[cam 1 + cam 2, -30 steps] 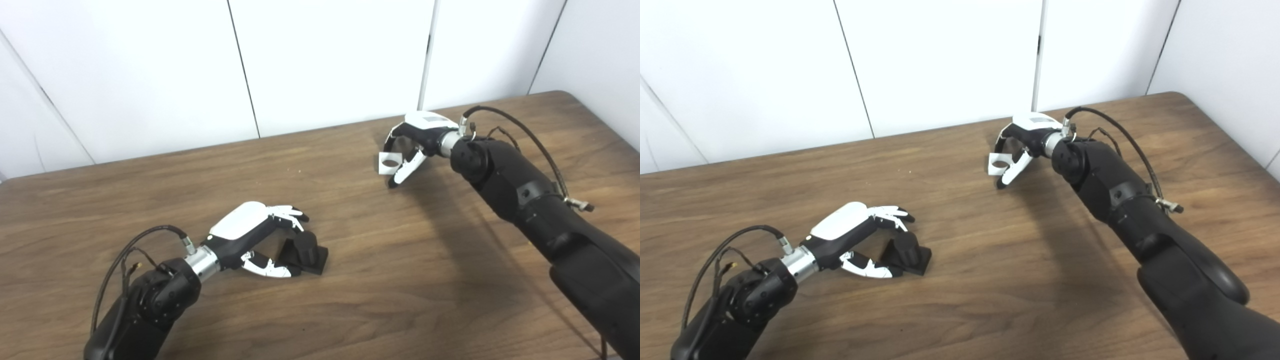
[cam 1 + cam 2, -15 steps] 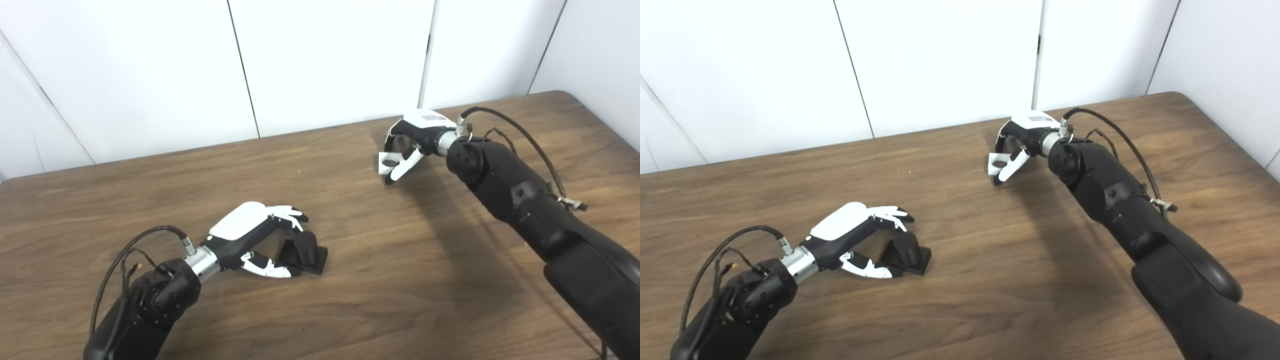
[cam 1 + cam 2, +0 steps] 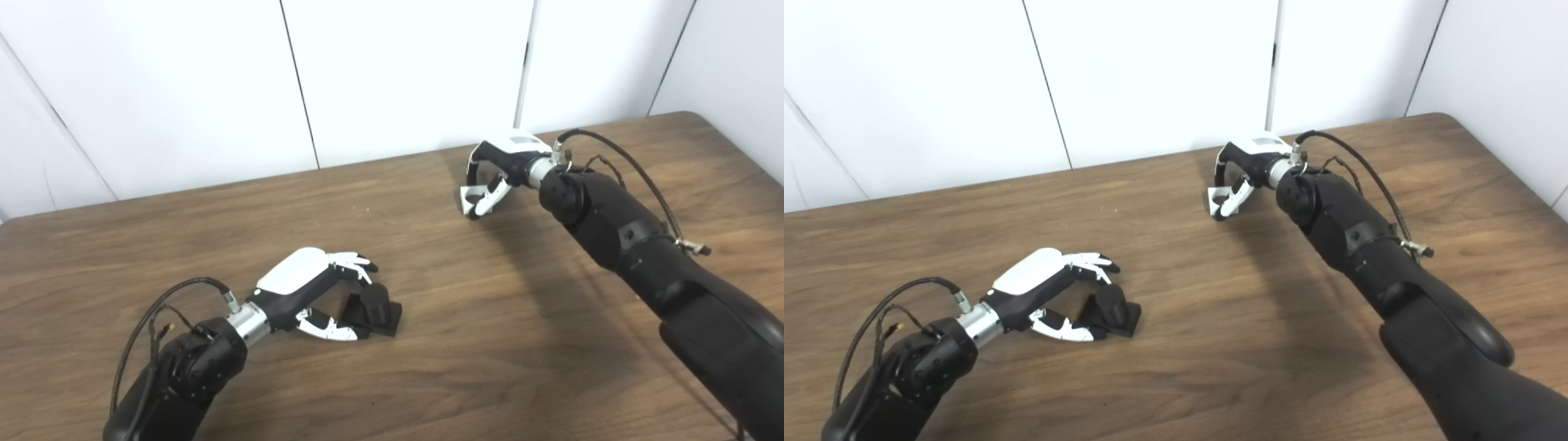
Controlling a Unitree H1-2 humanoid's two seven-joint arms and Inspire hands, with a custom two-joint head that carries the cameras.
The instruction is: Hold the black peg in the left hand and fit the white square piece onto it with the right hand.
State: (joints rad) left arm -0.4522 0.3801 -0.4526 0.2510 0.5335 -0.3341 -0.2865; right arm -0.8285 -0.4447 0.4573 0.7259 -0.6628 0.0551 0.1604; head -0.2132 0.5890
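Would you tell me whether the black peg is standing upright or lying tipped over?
Upright: the black peg rises from its flat base on the table.

Black peg (image 3: pixel 375 308) rests on the table; white square piece (image 3: pixel 470 197) (mostly hidden) far right.

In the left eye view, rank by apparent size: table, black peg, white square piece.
1. Table, by far the largest.
2. Black peg.
3. White square piece, smallest, though it is farther from the camera and partly hidden in the right hand.
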